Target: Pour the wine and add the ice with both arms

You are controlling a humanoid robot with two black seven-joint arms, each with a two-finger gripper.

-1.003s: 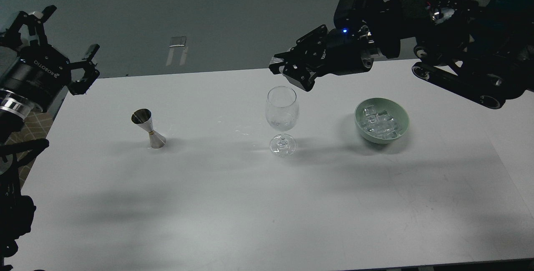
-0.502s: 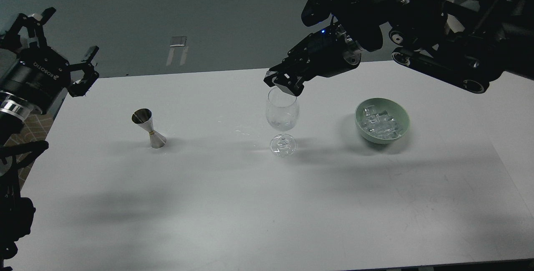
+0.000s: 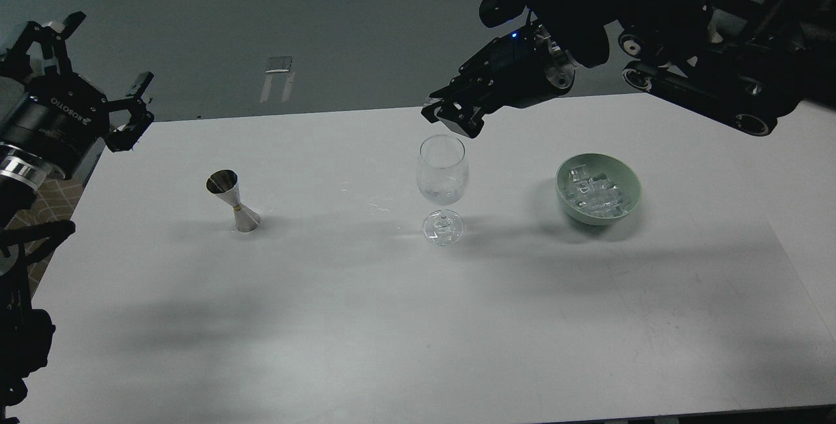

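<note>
A clear wine glass [image 3: 442, 172] stands upright at the table's middle, with something clear low in its bowl. My right gripper [image 3: 450, 117] hovers just above and behind its rim, fingers pointing down-left; they are dark and I cannot tell whether they hold anything. The ice [image 3: 594, 190] is a heap of clear cubes in a pale green bowl [image 3: 567, 205] to the right of the glass. A steel jigger [image 3: 234, 200] stands upright to the left. My left gripper [image 3: 111, 71] is open and empty, high over the table's far left corner.
The white table [image 3: 326, 319] has its far edge just behind the glass and its left edge under my left arm. A few small wet spots [image 3: 375, 205] lie between jigger and glass. Grey floor lies beyond.
My right gripper dipped down to the glass rim, then lifted a little up and to the right. The left arm, jigger, glass and bowl have not moved.
</note>
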